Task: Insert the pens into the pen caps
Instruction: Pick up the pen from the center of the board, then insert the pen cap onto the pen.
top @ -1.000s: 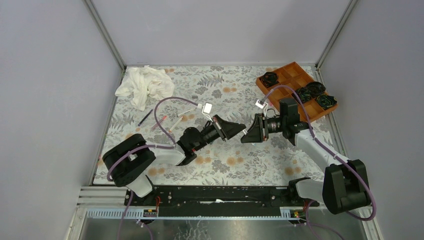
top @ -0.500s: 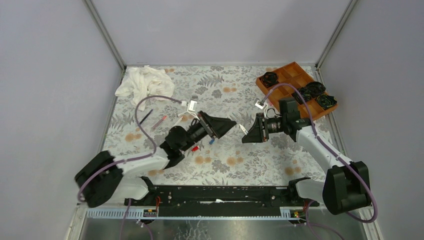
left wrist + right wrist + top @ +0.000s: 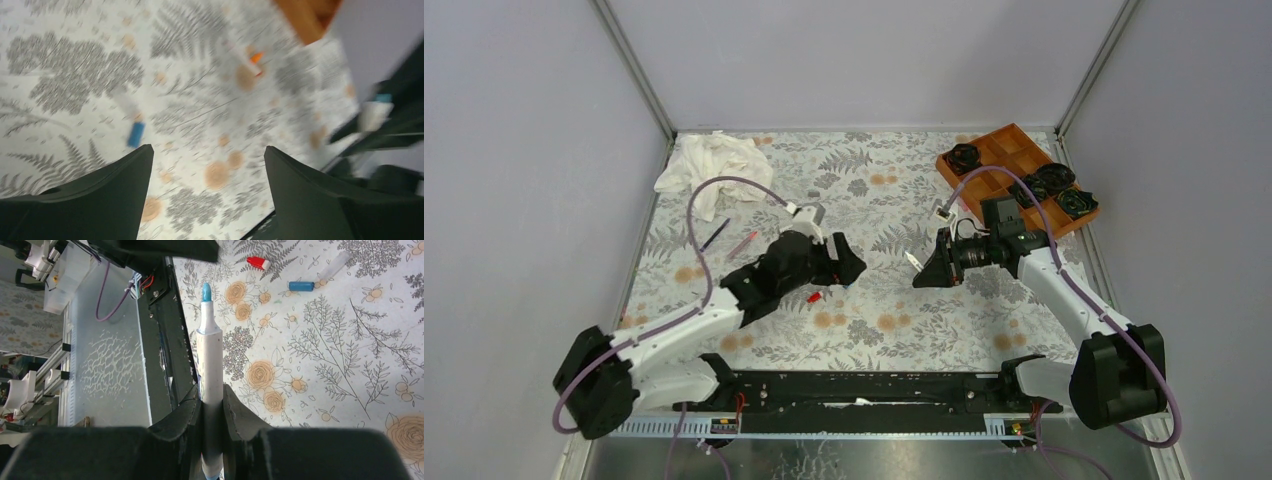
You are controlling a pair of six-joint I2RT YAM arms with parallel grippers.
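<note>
Pen [image 3: 207, 345] in right claw [image 3: 211, 392]; red cap [image 3: 258, 262], blue cap [image 3: 300, 286] loose.

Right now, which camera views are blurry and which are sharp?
Left wrist view: motion-smeared, with the blue cap and the orange-tipped pen reduced to soft streaks, though the left fingers look fairly crisp. Right wrist view: sharp, the blue-tipped pen between the right fingers is clear. Top external view: sharp, evenly lit, soft shadows only.
</note>
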